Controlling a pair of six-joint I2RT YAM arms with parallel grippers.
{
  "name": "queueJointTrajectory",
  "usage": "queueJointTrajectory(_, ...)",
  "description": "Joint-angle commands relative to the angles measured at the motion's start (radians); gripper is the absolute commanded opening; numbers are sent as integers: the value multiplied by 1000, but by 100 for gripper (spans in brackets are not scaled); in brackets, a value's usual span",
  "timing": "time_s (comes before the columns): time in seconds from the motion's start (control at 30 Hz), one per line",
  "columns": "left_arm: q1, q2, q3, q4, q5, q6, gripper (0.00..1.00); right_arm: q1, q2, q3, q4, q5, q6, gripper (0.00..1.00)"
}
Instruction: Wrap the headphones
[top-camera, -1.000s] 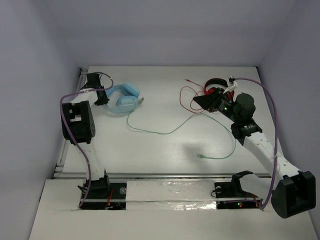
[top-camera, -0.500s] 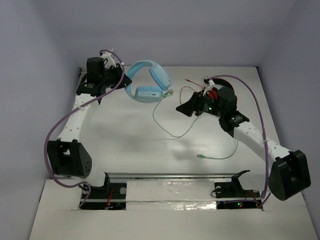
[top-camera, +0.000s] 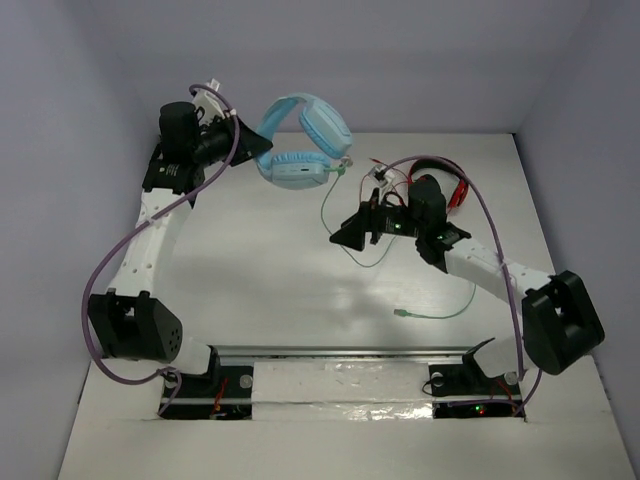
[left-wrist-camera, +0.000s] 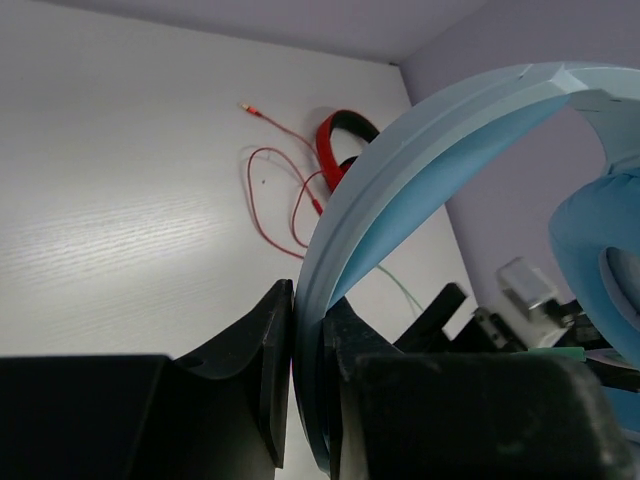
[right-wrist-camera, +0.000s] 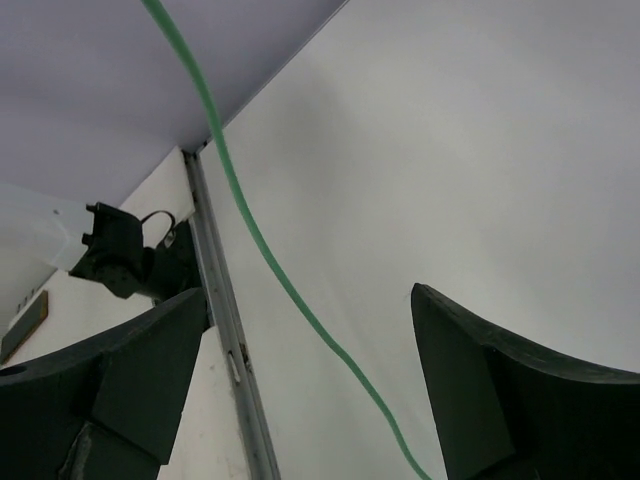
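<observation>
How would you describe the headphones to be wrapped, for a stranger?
Look above the far left of the white table, where the left end effector holds something in the air. These are the headphones: light blue, with a thin pale green cable hanging to the table. The red headphones lie on the table, far right.

Bright, even overhead light; soft shadows on the table (top-camera: 250, 300); blurry wrist-view foregrounds.
</observation>
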Motion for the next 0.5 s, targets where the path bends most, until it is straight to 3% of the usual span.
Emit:
queueJointTrajectory(0.0,1,-93,91,121,79,-98,0,31,44,-17,122,-74,-23,89)
queueJointTrajectory(0.1,1,-113,85,149,91,-118,0,31,77,-22,127,-65,-29,86)
queueJointTrajectory(0.2,1,-128,91,157,85,-128,0,31,106,-42,163,-94,-14,74)
queueJointTrajectory(0.23,1,-130,97,164,76,-130,0,31,107,-48,174,-91,-2,54)
queueJointTrajectory(0.3,1,-133,108,146,33,-101,0,31,97,-45,142,-33,3,27)
queueJointTrajectory(0.33,1,-134,122,113,-34,-82,0,31,83,-36,104,-10,-12,7)
queueJointTrajectory(0.4,1,-142,128,73,-115,-40,0,31,19,-18,-3,100,-22,0)
queueJointTrajectory(0.47,1,-169,91,48,-192,2,0,31,-65,7,-158,225,-39,0)
